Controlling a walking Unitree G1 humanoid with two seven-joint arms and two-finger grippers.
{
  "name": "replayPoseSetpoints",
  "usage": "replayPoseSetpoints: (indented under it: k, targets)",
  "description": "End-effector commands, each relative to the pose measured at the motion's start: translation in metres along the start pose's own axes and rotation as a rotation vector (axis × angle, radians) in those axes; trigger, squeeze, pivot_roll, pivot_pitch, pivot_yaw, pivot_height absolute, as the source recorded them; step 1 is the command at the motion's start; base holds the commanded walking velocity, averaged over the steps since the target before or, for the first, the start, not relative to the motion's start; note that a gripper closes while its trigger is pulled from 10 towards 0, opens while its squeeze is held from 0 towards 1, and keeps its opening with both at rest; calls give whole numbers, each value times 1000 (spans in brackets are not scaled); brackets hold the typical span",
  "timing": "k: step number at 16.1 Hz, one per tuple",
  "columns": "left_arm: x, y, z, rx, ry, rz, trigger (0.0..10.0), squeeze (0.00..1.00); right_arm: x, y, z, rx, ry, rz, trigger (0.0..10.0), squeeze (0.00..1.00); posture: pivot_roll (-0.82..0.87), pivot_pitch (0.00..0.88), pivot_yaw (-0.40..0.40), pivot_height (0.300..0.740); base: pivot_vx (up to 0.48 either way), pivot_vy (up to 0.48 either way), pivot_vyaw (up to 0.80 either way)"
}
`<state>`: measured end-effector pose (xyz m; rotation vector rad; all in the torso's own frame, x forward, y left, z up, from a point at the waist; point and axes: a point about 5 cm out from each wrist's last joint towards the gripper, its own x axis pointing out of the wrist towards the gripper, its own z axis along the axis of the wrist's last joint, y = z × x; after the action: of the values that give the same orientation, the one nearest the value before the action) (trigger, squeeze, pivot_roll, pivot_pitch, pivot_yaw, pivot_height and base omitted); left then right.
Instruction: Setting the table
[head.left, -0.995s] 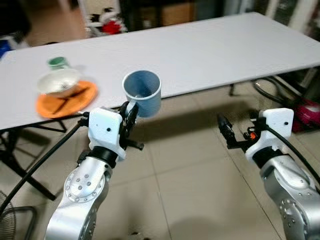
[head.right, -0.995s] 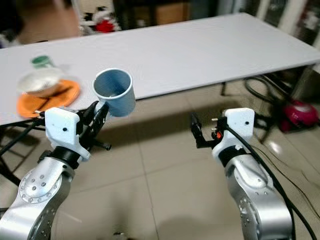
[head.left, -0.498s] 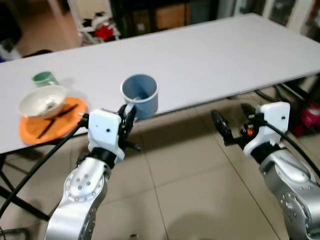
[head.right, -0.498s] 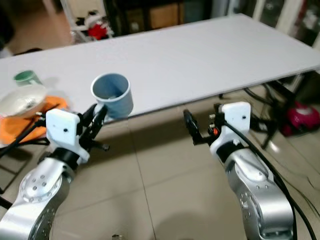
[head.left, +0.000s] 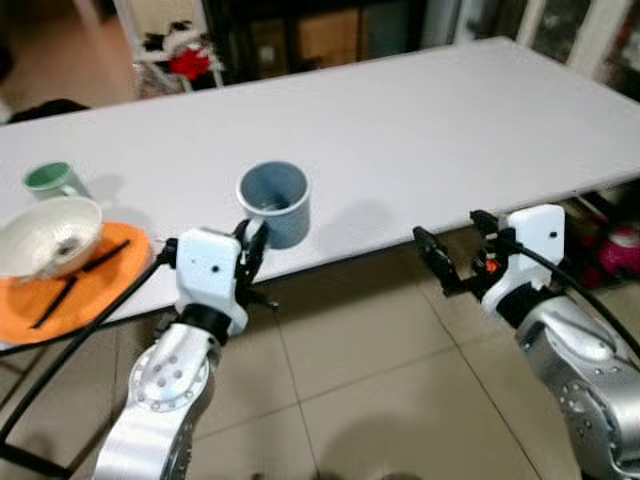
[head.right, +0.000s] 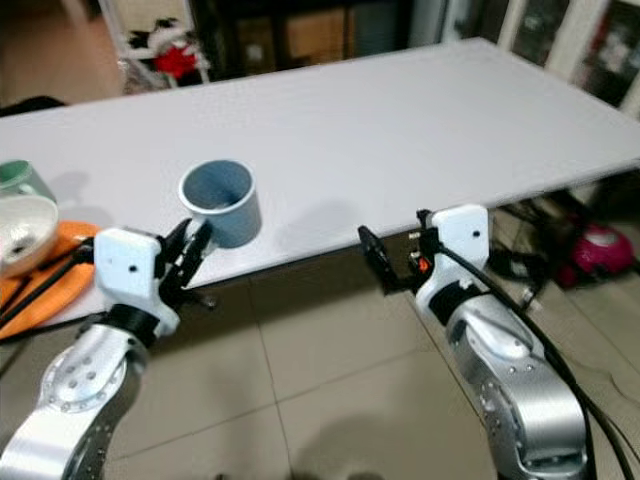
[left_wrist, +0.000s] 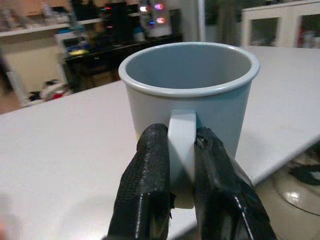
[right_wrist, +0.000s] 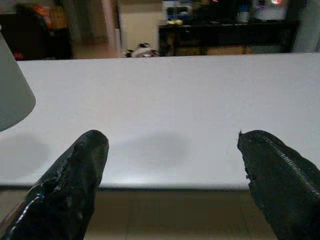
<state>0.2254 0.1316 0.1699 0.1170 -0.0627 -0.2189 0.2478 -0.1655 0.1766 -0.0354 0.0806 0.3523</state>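
Note:
A blue-grey mug (head.left: 275, 202) hangs upright just over the near edge of the long white table (head.left: 420, 120). My left gripper (head.left: 252, 238) is shut on its handle (left_wrist: 181, 150), which sits pinched between the two black fingers (left_wrist: 147, 190). On the table's left end an orange plate (head.left: 75, 285) carries a white bowl (head.left: 45, 236) and dark chopsticks (head.left: 80, 275). A green cup (head.left: 50, 180) stands behind them. My right gripper (head.left: 435, 262) is open and holds nothing, level with the table's near edge, to the right of the mug.
Beige tiled floor (head.left: 350, 400) lies under my arms. Dark shelves and a red object (head.left: 180, 62) stand beyond the table's far side. A pink item (head.left: 622, 245) sits on the floor at the right, by the table's legs and some cables.
The camera has come closer to the table. The mug in my left gripper has gone from in front of the edge to over the tabletop, and my right gripper has reached the edge.

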Motion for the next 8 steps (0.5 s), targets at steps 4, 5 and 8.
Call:
replayPoseSetpoints:
  k: [4,5,8]
  targets:
    - [-4,7,-3,64,16,34,10000,0,5,6,-2,8,20,48,10000,0,-98,53,21,740,371,0,0]
    - [-3,7,-3,65,16,28,10000,0,5,7,-3,8,23,50,10000,0,-98,53,25,740,368,0,0]
    - [5,6,-4,75,10,-11,10000,0,4,9,-4,14,31,54,10000,0,-95,49,34,740,365,0,0]
